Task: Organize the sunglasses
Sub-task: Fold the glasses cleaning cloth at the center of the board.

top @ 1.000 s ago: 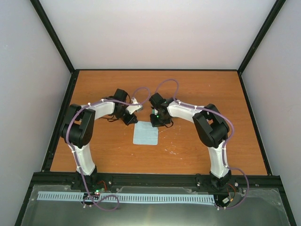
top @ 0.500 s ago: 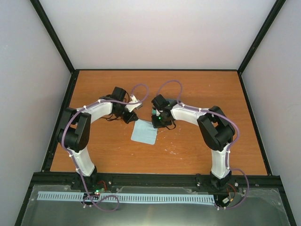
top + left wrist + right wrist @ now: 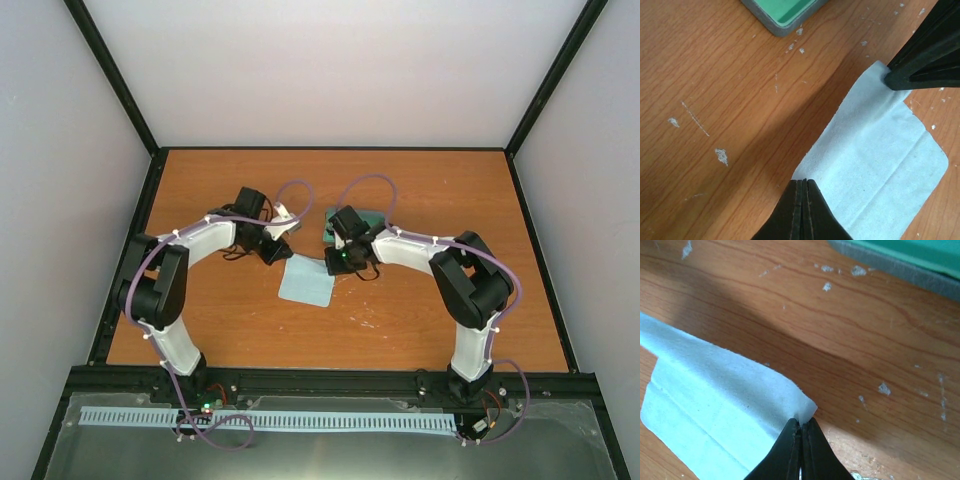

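At the middle of the orange wooden table (image 3: 420, 190), the two arms are meeting over a light-blue cloth (image 3: 306, 285) — each one is gripping a far corner of it. The left gripper (image 3: 801, 181) is pinching the far-left corner with its jaws clenched tight on the fabric. The right gripper (image 3: 800, 421) is doing the same at the far-right corner, where the fabric is curling up a little off the wood. The rest of the cloth is lying flat, creased along its length. Just beyond the right wrist a grey-blue case (image 3: 362, 220) is sitting open (its green lining is facing up), apart from the cloth. As for the sunglasses — I am not managing to tell where they are; no view is showing them clearly.
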Controlling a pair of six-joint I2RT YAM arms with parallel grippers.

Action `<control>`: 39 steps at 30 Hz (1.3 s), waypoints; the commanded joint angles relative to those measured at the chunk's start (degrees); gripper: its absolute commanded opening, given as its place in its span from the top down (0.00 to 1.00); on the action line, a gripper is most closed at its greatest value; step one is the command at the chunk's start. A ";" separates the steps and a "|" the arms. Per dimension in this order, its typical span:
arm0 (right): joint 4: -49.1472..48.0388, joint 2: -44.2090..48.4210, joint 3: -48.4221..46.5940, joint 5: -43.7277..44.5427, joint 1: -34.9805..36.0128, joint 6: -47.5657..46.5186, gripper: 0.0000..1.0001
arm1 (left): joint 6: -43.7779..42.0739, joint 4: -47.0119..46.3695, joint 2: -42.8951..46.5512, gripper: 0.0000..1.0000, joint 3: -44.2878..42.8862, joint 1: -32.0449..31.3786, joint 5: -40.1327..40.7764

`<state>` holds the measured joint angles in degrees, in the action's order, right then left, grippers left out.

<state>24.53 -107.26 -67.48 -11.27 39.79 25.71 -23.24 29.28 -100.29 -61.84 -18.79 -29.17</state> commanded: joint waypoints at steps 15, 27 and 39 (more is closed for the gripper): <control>-5.76 3.99 5.92 -4.86 1.10 -1.29 0.97 | -1.51 -3.00 4.71 1.00 6.47 0.15 -3.21; -5.84 3.87 7.94 -7.11 2.04 -1.68 0.96 | -3.60 -2.76 6.61 1.00 9.15 0.11 -3.40; -5.54 3.86 9.93 -8.09 2.40 -1.46 0.71 | -5.34 -3.08 7.65 1.00 12.72 -1.25 -2.56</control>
<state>19.16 -104.38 -58.59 -19.44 41.45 24.40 -26.70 26.89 -94.52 -49.54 -19.22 -31.48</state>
